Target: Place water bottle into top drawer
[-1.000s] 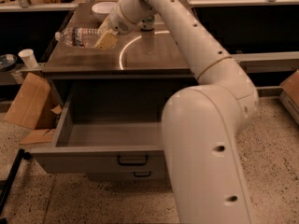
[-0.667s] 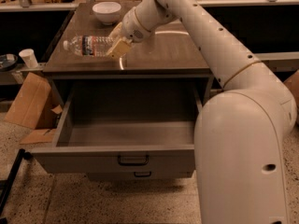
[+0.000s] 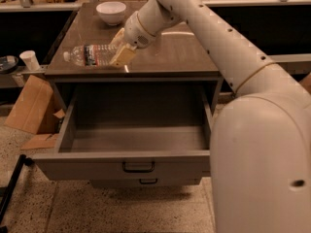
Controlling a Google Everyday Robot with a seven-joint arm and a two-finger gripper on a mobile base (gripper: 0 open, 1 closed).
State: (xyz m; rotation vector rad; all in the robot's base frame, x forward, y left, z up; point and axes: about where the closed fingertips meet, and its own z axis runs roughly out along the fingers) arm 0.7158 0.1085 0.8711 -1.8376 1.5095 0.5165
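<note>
- Tan-fingered gripper (image 3: 118,46) is clamped on the base end of the water bottle (image 3: 92,55).
- The bottle lies sideways, cap pointing left, at the front left of the cabinet top (image 3: 175,52).
- The top drawer (image 3: 97,165) stands pulled out below.
- A white bowl (image 3: 111,11) sits behind.

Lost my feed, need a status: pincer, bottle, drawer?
Pincer shut on bottle, above table front edge. Bottle horizontal, cap left, not in drawer yet. Drawer open; bowl at table's back, nothing blocking.
</note>
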